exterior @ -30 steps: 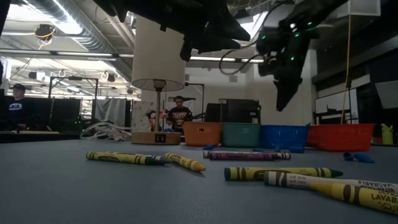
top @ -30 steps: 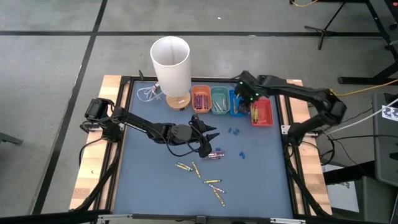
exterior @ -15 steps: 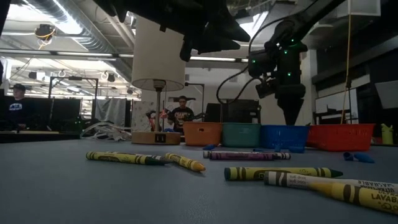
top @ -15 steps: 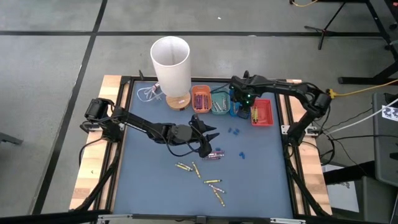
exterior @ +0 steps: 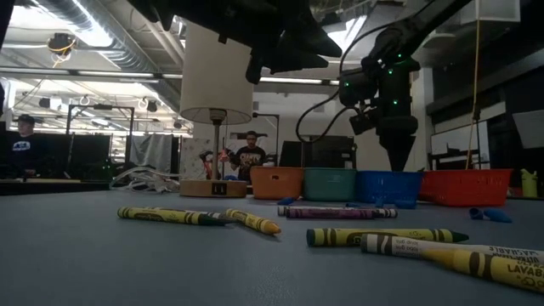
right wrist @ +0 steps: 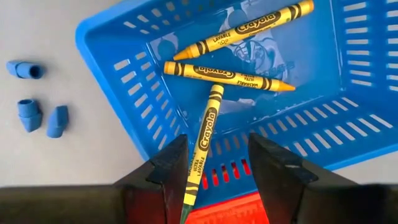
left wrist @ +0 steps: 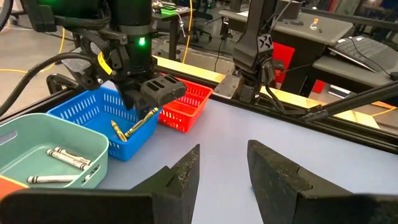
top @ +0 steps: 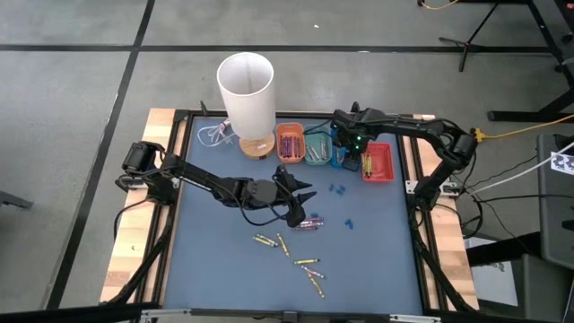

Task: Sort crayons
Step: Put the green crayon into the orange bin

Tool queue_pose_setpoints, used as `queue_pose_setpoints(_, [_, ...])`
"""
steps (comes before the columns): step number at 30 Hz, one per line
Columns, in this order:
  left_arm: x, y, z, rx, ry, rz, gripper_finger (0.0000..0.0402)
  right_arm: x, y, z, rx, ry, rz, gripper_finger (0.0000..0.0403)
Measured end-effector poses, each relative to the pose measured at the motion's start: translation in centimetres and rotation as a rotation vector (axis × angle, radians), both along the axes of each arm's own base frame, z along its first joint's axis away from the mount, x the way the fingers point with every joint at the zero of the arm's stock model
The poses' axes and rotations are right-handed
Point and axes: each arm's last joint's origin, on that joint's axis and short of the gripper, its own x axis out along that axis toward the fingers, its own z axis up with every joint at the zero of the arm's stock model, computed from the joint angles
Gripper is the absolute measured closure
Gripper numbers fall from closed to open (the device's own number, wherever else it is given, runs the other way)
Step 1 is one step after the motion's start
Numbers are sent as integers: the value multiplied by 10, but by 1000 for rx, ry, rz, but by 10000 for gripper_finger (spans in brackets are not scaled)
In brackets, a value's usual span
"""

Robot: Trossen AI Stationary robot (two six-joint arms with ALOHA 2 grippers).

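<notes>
My right gripper (right wrist: pixel 217 180) is open, pointing down over the blue basket (right wrist: pixel 348 93), and also shows in the high view (top: pixel 345 148). A yellow crayon (right wrist: pixel 205 140) slants up between its fingers, flat end in the basket and upper end over the wall beside the red basket (left wrist: pixel 186 102). Two more yellow crayons (right wrist: pixel 227 73) lie flat in the blue basket. My left gripper (top: pixel 300 205) is open and empty mid-table, above a purple crayon (top: pixel 311 222). Several yellow crayons (top: pixel 308 261) lie on the mat nearer the front. My right gripper stands with one finger (right wrist: pixel 168 180) right beside the slanted crayon's upper end (right wrist: pixel 189 199). I cannot tell whether the finger touches it. The other finger is clearly apart from the crayon.
An orange tray (top: pixel 289 144) and a teal tray (top: pixel 316 145) with pale crayons stand left of the blue basket. A white lamp (top: pixel 246 90) stands at the back. Small blue bits (top: pixel 336 189) lie on the mat. People show in the room behind (exterior: pixel 248 153).
My right gripper has gone down over the blue basket, then held still. My left gripper has kept still.
</notes>
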Motion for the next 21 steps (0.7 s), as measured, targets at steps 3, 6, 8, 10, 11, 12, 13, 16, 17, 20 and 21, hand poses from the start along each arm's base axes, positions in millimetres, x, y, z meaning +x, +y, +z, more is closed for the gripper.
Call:
queue_pose_setpoints(3, [0,0,0,0,0,0,282,0,0,0,1,-3,0,238])
queue_pose_setpoints(6, [0,0,0,0,0,0,282,0,0,0,3,-4,0,238])
queue_pose_setpoints(8, [0,0,0,0,0,0,282,0,0,0,4,-6,2,238])
queue_pose_setpoints(10, [0,0,0,0,0,0,282,0,0,0,5,-8,23,238])
queue_pose_setpoints(11, [0,0,0,0,0,0,282,0,0,0,6,-8,27,238])
queue_pose_setpoints(12, [0,0,0,0,0,0,282,0,0,0,6,-9,29,238])
queue_pose_setpoints(13, [0,0,0,0,0,0,282,0,0,0,6,-9,29,238])
queue_pose_setpoints(16, [0,0,0,0,0,0,282,1,0,0,6,-9,30,238])
queue_pose_setpoints(17, [0,0,0,0,0,0,282,1,0,-1,7,-7,30,238])
queue_pose_setpoints(20, [0,0,0,0,0,0,282,0,1,-8,39,26,50,238])
queue_pose_setpoints(21, [0,0,0,0,0,0,282,-1,1,-12,49,41,59,238])
